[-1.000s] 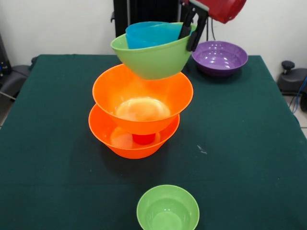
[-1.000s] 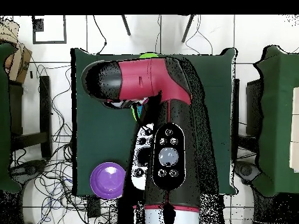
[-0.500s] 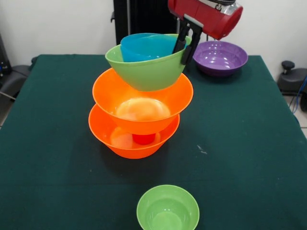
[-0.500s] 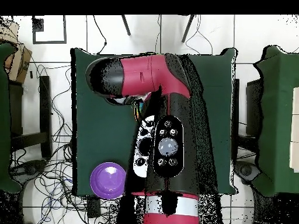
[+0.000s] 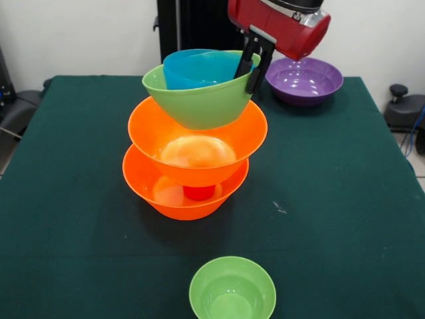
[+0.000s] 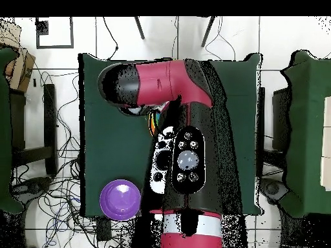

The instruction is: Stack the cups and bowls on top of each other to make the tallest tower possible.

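In the front view my gripper (image 5: pixel 251 64) is shut on the right rim of the medium green bowl (image 5: pixel 199 100), one finger inside and one outside. A blue bowl (image 5: pixel 198 67) sits nested in it. The green bowl hangs tilted, its bottom hovering above the upper orange bowl (image 5: pixel 153 129) of the tower. That one rests on a red cup (image 5: pixel 198 193), which stands inside the lower orange bowl (image 5: pixel 174 201). In the overhead view the arm (image 6: pixel 184 123) hides the stack and the gripper.
A small green bowl (image 5: pixel 232 291) stands near the table's front edge. A purple bowl (image 5: pixel 304 80) sits at the back right, also seen as the purple bowl (image 6: pixel 120 199) from overhead. Green cloth covers the table (image 5: pixel 345 199).
The gripper has carried the green bowl with the blue bowl down and to the left, still above the upper orange bowl.
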`<state>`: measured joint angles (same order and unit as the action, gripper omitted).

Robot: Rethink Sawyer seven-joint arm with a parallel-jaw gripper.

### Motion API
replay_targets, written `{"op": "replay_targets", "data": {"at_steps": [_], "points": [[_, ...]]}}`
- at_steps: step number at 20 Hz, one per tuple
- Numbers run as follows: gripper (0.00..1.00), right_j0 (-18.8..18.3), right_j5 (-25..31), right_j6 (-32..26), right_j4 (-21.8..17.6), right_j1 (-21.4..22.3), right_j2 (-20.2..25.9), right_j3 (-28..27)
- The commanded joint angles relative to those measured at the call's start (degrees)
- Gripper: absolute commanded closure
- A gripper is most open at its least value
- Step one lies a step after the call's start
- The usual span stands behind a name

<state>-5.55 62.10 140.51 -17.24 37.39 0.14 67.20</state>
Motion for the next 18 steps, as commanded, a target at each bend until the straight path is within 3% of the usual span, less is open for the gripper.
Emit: {"op": "replay_targets", "data": {"at_steps": [1,18], "points": [[1.0,-1.92,2.33,-17.18,-5.17,1.09,4.03,-0.67],[1.0,-2.85,-1.64,-15.68,-5.82,-2.08,4.76,-0.91]]}}
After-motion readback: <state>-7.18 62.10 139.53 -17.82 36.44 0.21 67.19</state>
